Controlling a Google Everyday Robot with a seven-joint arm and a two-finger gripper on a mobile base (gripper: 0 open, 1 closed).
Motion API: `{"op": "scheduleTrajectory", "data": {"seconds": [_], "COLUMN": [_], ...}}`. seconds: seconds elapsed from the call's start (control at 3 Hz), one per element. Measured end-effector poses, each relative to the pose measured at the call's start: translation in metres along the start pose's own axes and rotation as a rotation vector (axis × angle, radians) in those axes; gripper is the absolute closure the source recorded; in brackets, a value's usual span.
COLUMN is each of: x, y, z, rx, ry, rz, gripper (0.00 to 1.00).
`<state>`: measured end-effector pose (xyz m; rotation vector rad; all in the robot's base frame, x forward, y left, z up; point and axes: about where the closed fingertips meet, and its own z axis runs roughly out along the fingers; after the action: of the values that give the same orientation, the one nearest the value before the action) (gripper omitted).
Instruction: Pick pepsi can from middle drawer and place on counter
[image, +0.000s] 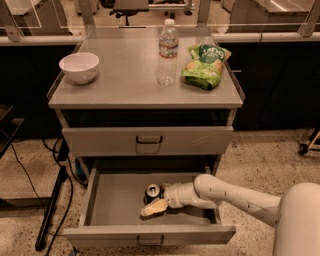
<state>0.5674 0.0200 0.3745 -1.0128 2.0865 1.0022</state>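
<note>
The pepsi can stands upright near the centre of the open middle drawer. The tool sits against it at its 5 o'clock, with the arm coming in from 3 o'clock; I cannot tell whether the tool grips the can. At 12 o'clock the desk carries a white bowl, a water bottle and a green snack bag.
</note>
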Motion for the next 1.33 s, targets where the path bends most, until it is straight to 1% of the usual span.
{"op": "scheduleTrajectory", "data": {"seconds": [0.33,1.0,1.33], "x": [0.0,0.0,0.0], "y": [0.0,0.0001,0.0001], "z": [0.0,0.0001,0.0], "rx": [0.0,0.0,0.0], "ry": [0.0,0.0,0.0], "rz": [0.0,0.0,0.0], "gripper": [0.32,0.78,0.99]}}
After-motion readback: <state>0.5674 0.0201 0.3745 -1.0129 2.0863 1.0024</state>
